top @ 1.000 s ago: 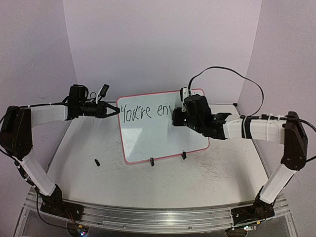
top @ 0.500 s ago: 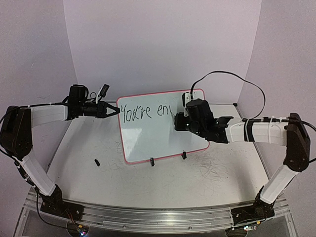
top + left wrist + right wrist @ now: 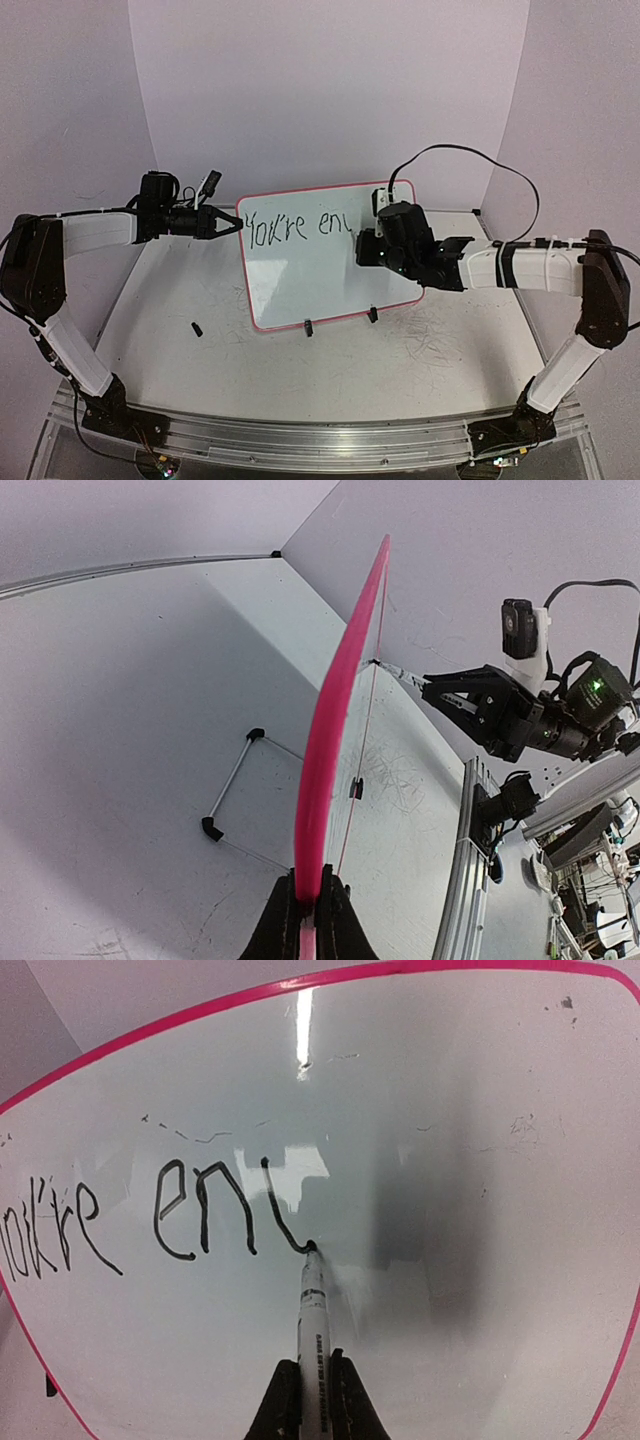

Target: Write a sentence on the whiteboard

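The whiteboard (image 3: 330, 285) is recorded upright at the centre of the top view, standing on the table (image 3: 200, 365). Its left rim is pinched between the pressed-together fingers of the left gripper (image 3: 310, 890), at the bottom centre of the left wrist view. A marker (image 3: 313, 1310) is clamped in the right gripper (image 3: 314, 1365), its tip touching the board at the end of the sentence (image 3: 160, 1222). This is unfinished along the board's upper left and is read as "You're en" plus one further stroke.

Arms (image 3: 95, 228) are white with black joints (image 3: 35, 265); one cable (image 3: 450, 147) seems zip-tied.
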